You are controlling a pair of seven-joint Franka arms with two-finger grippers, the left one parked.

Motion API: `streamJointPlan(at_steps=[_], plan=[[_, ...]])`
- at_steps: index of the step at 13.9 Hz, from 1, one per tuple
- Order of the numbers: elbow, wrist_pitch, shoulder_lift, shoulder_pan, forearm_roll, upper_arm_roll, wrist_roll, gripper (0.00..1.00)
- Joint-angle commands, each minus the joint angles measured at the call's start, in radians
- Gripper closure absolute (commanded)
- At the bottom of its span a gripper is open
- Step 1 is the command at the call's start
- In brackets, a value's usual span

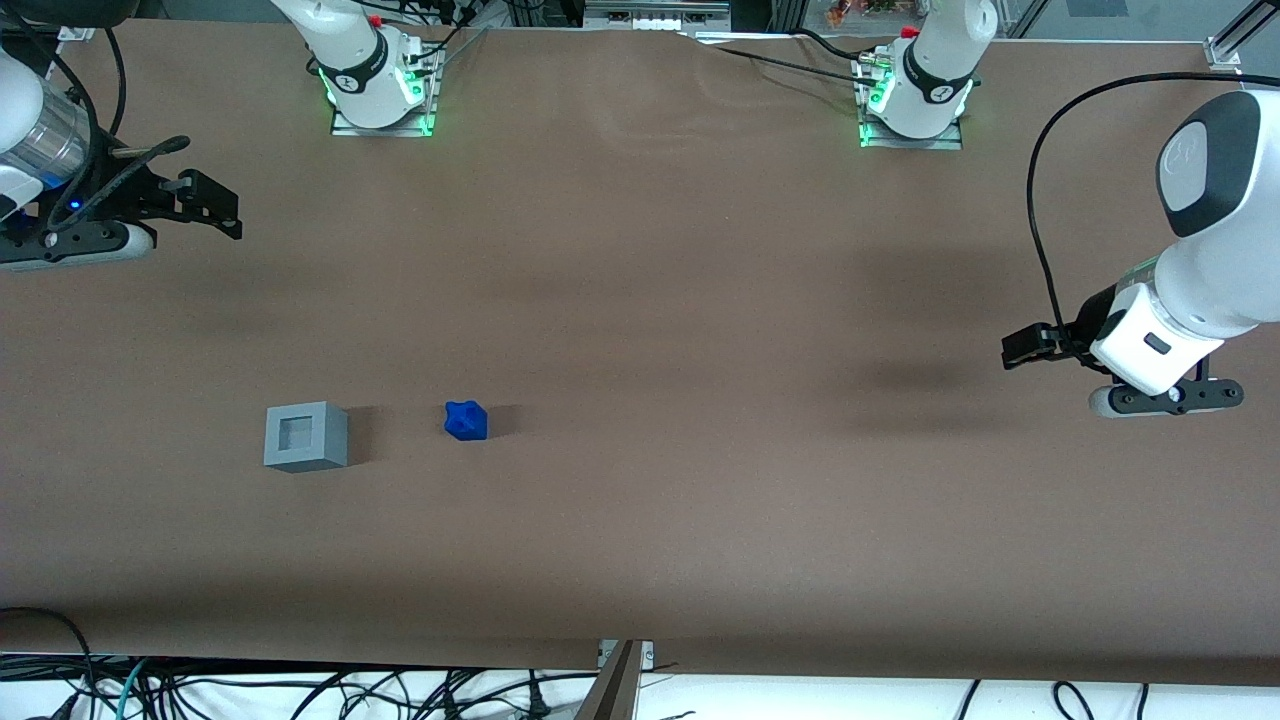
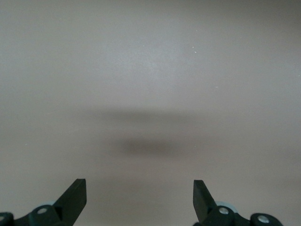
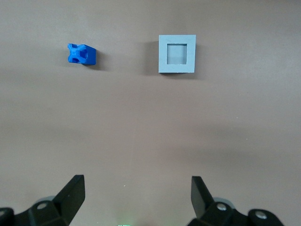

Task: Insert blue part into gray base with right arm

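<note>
The small bright-blue plastic part (image 1: 466,420) with its knobbly, angular top lay on the brown desk (image 1: 700,300), somewhat nearer the desk's front edge than its middle and toward the working arm's end. Beside it, apart by a clear strip of bare surface and closer to that end's edge, stood the light-gray plastic cube base (image 1: 306,437), upright, its square recess (image 3: 177,53) facing up and empty. The two sat at about the same depth from the front camera.

The right arm's black two-finger tool (image 1: 215,208) hung at the working arm's end of the desk, farther from the front camera than both pieces and well apart from them. Its wrist camera showed the two fingers (image 3: 71,192) spread wide with nothing between them.

Nothing of the task looked done; the step in hand was judged to be the approach and pick of the blue part. To do it well, the tool should probably come down centred over the part, fingers straddling its flat blocky sides rather than the angular top, and close low enough for a square hold. A tilted grip would likely spoil the fit later, since the part must enter the recess aligned with its walls.
</note>
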Motion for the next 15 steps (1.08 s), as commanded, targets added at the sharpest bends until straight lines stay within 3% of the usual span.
streamJointPlan(at_steps=[1, 15], plan=[[0.024, -0.003, 0.011, 0.004, -0.022, 0.004, -0.003, 0.00], [0.023, 0.021, 0.055, 0.009, -0.017, 0.006, 0.003, 0.00]])
